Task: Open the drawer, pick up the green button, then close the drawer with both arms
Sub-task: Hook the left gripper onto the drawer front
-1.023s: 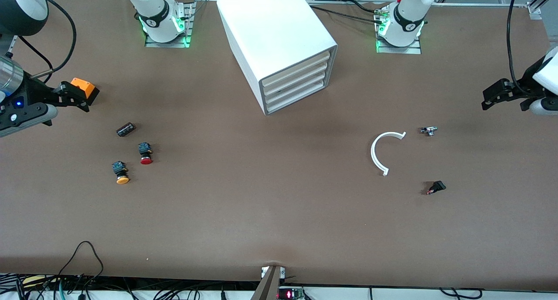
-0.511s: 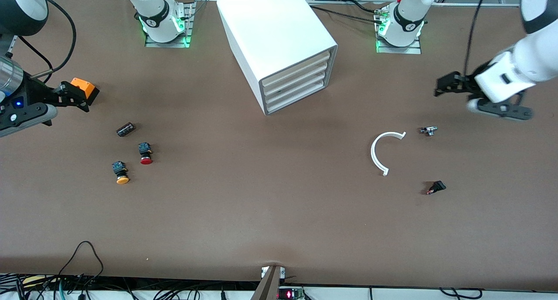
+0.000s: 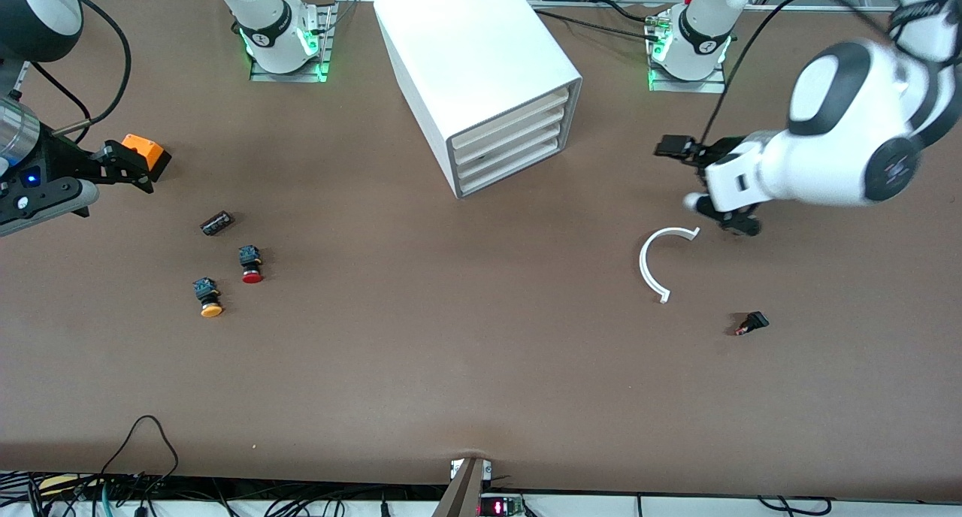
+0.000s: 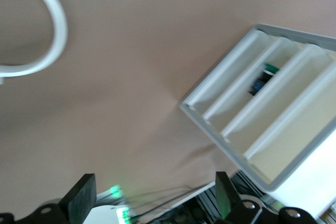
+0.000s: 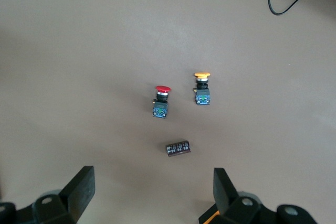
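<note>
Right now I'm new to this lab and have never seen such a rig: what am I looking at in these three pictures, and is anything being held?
Two robot arms stand at a brown table. The wide picture looks down from across it; the other two come from wrist cameras. The left gripper, open and empty, hangs near a white arc, its camera facing the cabinet, where a green button lies in a drawer. The right gripper, also open and empty, waits over its end of the table; its camera sees a red button, a yellow button and a dark cylinder. A small black part lies nearer the front camera than the arc.
</note>
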